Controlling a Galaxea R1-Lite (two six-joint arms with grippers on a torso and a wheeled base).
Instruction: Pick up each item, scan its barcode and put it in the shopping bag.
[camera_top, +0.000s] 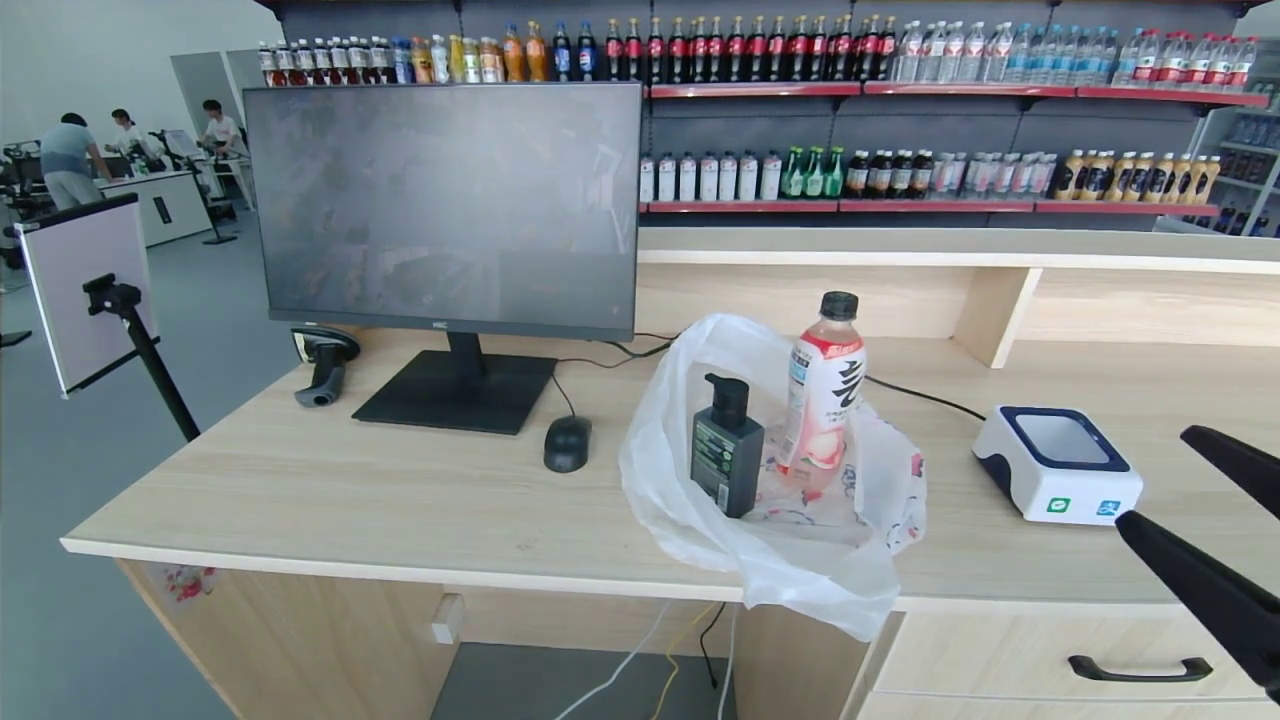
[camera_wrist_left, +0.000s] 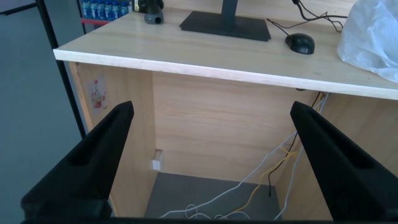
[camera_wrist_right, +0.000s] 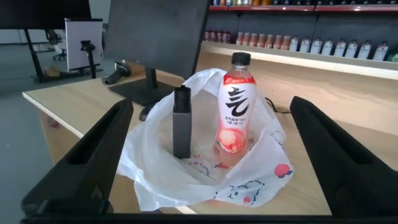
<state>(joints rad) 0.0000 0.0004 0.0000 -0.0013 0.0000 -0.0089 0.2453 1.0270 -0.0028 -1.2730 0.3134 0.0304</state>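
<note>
Black left claw (camera_wrist_left: 211, 107), fingers wide apart with nothing between them, held low and facing the front panel under the edge of the pale wooden counter (camera_wrist_left: 155, 46). At 10 o'clock on the counter top, a black handheld barcode scanner (camera_top: 322, 368), just beside the foot of a large dark flat monitor (camera_top: 440, 205). Next, a black computer mouse (camera_top: 567, 443), at 9 o'clock of a thin white plastic shopping bag (camera_top: 800, 570) and just beside it. Bag slumped open mid-counter, one fold hanging over the front edge. Upright inside: a dark square pump bottle (camera_top: 727, 462) and, just beside it at its 3 o'clock, a pink peach drink bottle (camera_top: 824, 395) with a black cap. At 3 o'clock of the bag and apart from it, a white box scanner (camera_top: 1055, 465) with a dark blue rim. Beyond that at 4 o'clock, the black right claw (camera_top: 1152, 478), likewise spread apart and empty, pointed toward the bag.
</note>
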